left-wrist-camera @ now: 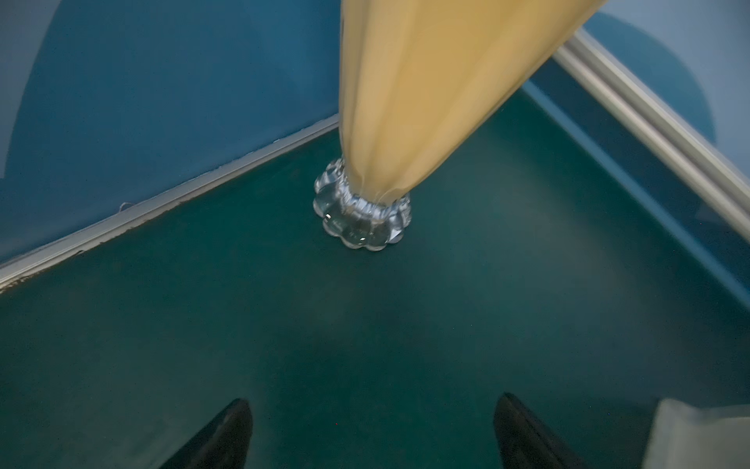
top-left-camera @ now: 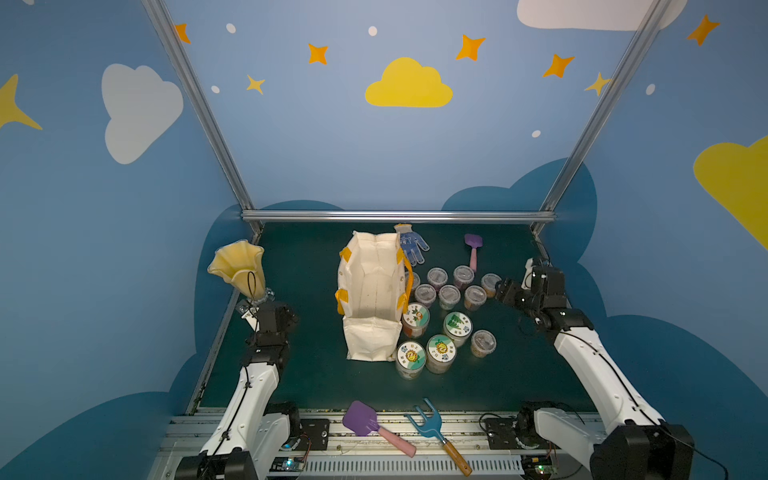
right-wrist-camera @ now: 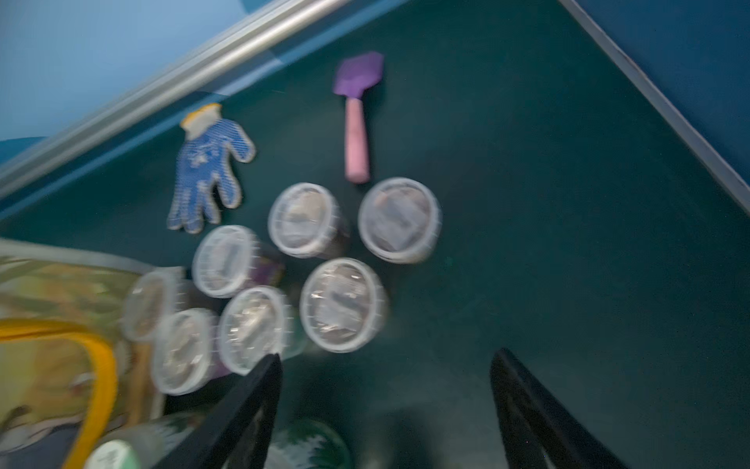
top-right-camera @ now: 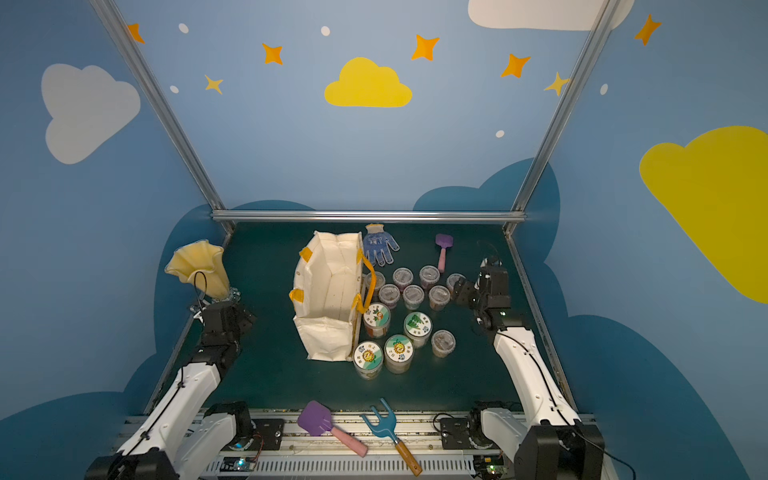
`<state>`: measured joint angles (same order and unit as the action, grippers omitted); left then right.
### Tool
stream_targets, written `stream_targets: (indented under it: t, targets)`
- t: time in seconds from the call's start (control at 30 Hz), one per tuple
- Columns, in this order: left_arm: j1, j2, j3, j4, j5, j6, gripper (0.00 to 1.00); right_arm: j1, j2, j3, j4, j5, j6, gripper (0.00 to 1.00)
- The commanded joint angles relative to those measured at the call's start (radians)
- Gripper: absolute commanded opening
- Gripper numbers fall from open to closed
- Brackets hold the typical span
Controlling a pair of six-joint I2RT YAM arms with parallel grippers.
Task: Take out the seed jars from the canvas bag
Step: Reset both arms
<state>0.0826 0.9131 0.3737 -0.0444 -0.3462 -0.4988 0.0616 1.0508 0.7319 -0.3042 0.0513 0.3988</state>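
**Scene status: seed jars out on the counter, both tools open**

Nearest, on the front rail, lie a purple spade point(top-left-camera: 360, 417) and a blue fork rake point(top-left-camera: 428, 424); only the top views show them. Further in, the seed jars point(top-left-camera: 458, 325) stand on the green counter point(top-left-camera: 316, 374), all to the right of the canvas bag point(top-left-camera: 372, 291). Four large jars point(top-left-camera: 441, 348) come first with a single small cup point(top-left-camera: 483, 341) beside them, then a cluster of small cups point(top-left-camera: 449, 293).

The bag stands upright mid-counter, and its open mouth shows cream lining in both top views. The blurred right wrist view shows the right tool point(right-wrist-camera: 385, 357) with fingers spread, holding nothing, near the cluster. The left wrist view shows the left tool point(left-wrist-camera: 371, 406) likewise spread and unladen, facing the clear foot of the yellow vase point(left-wrist-camera: 426, 93).

Farthest lie a blue glove point(top-left-camera: 411, 245) and a small purple spade point(top-left-camera: 473, 245).
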Motion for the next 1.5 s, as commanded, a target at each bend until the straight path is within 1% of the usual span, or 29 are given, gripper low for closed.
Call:
stream_targets:
  t: [0.0, 0.07, 0.13, 0.23, 0.3, 0.33, 0.43, 0.5, 0.53, 0.57, 0.63, 0.67, 0.73, 0.8, 0.83, 0.87, 0.9, 0.93, 1.0, 1.03, 1.1, 1.13, 1.17, 1.2, 1.27, 1.33, 1.37, 1.47]
  targets:
    - [-0.005, 0.066, -0.002, 0.335, -0.031, 0.202, 0.95, -0.025, -0.046, -0.050, 0.173, 0.057, -0.004, 0.79]
    - [-0.003, 0.145, 0.014, 0.390, -0.019, 0.236, 0.98, -0.044, -0.032, -0.090, 0.219, 0.053, -0.021, 0.79]
    - [-0.003, 0.230, 0.031, 0.441, 0.038, 0.269, 1.00, -0.056, -0.008, -0.095, 0.228, 0.063, -0.043, 0.79]
    - [-0.009, 0.361, 0.051, 0.544, 0.099, 0.312, 1.00, -0.068, 0.022, -0.120, 0.280, 0.102, -0.083, 0.79]
    - [-0.011, 0.437, 0.070, 0.577, 0.114, 0.307, 1.00, -0.081, 0.039, -0.149, 0.339, 0.122, -0.095, 0.79]
    - [-0.015, 0.471, 0.070, 0.606, 0.138, 0.316, 1.00, -0.087, 0.048, -0.161, 0.368, 0.121, -0.116, 0.79]
    - [-0.031, 0.543, 0.064, 0.702, 0.188, 0.350, 1.00, -0.094, 0.098, -0.200, 0.468, 0.138, -0.164, 0.79]
    - [-0.043, 0.575, 0.079, 0.700, 0.202, 0.369, 1.00, -0.101, 0.149, -0.214, 0.527, 0.136, -0.188, 0.79]
    - [-0.045, 0.593, 0.071, 0.741, 0.225, 0.385, 1.00, -0.104, 0.175, -0.216, 0.557, 0.136, -0.187, 0.79]
    - [-0.045, 0.588, 0.065, 0.735, 0.244, 0.388, 1.00, -0.105, 0.201, -0.218, 0.592, 0.116, -0.191, 0.79]
    - [-0.045, 0.602, 0.056, 0.773, 0.248, 0.392, 1.00, -0.102, 0.252, -0.221, 0.687, 0.067, -0.236, 0.80]
    - [-0.044, 0.592, 0.060, 0.750, 0.247, 0.390, 1.00, -0.100, 0.289, -0.217, 0.723, 0.061, -0.246, 0.80]
    - [-0.047, 0.600, 0.053, 0.776, 0.244, 0.392, 1.00, -0.101, 0.347, -0.201, 0.761, 0.061, -0.249, 0.82]
    - [-0.049, 0.598, 0.051, 0.772, 0.240, 0.393, 1.00, -0.102, 0.393, -0.177, 0.753, 0.033, -0.265, 0.82]
    - [-0.047, 0.596, 0.053, 0.769, 0.239, 0.393, 1.00, -0.094, 0.414, -0.195, 0.808, 0.025, -0.274, 0.83]
    - [-0.050, 0.594, 0.053, 0.767, 0.238, 0.393, 1.00, -0.087, 0.424, -0.215, 0.862, -0.002, -0.292, 0.85]
    - [-0.051, 0.598, 0.053, 0.771, 0.237, 0.393, 1.00, -0.082, 0.419, -0.217, 0.857, -0.049, -0.333, 0.89]
    - [-0.051, 0.595, 0.053, 0.767, 0.237, 0.393, 1.00, -0.067, 0.422, -0.213, 0.848, -0.053, -0.352, 0.90]
    - [-0.051, 0.595, 0.051, 0.769, 0.237, 0.393, 1.00, -0.037, 0.441, -0.232, 0.908, -0.028, -0.385, 0.90]
    - [-0.051, 0.597, 0.052, 0.769, 0.237, 0.393, 1.00, -0.032, 0.430, -0.239, 0.900, -0.025, -0.385, 0.90]
    - [-0.051, 0.596, 0.052, 0.768, 0.237, 0.393, 1.00, -0.036, 0.433, -0.294, 1.000, -0.017, -0.376, 0.89]
    - [-0.051, 0.595, 0.052, 0.768, 0.237, 0.394, 1.00, -0.035, 0.455, -0.327, 1.096, 0.003, -0.370, 0.90]
    - [-0.050, 0.595, 0.051, 0.768, 0.237, 0.394, 1.00, -0.030, 0.470, -0.345, 1.148, 0.016, -0.369, 0.90]
    - [-0.050, 0.596, 0.053, 0.768, 0.237, 0.393, 1.00, -0.025, 0.473, -0.347, 1.157, 0.027, -0.369, 0.90]
    - [-0.051, 0.595, 0.052, 0.768, 0.237, 0.394, 1.00, -0.025, 0.448, -0.323, 1.068, 0.026, -0.373, 0.90]
    - [-0.050, 0.596, 0.052, 0.768, 0.237, 0.393, 1.00, -0.022, 0.461, -0.334, 1.112, 0.031, -0.375, 0.89]
    - [-0.051, 0.595, 0.051, 0.768, 0.237, 0.393, 1.00, -0.017, 0.454, -0.328, 1.087, 0.039, -0.379, 0.90]
    - [-0.050, 0.595, 0.052, 0.768, 0.237, 0.393, 1.00, -0.010, 0.456, -0.332, 1.093, 0.049, -0.382, 0.90]
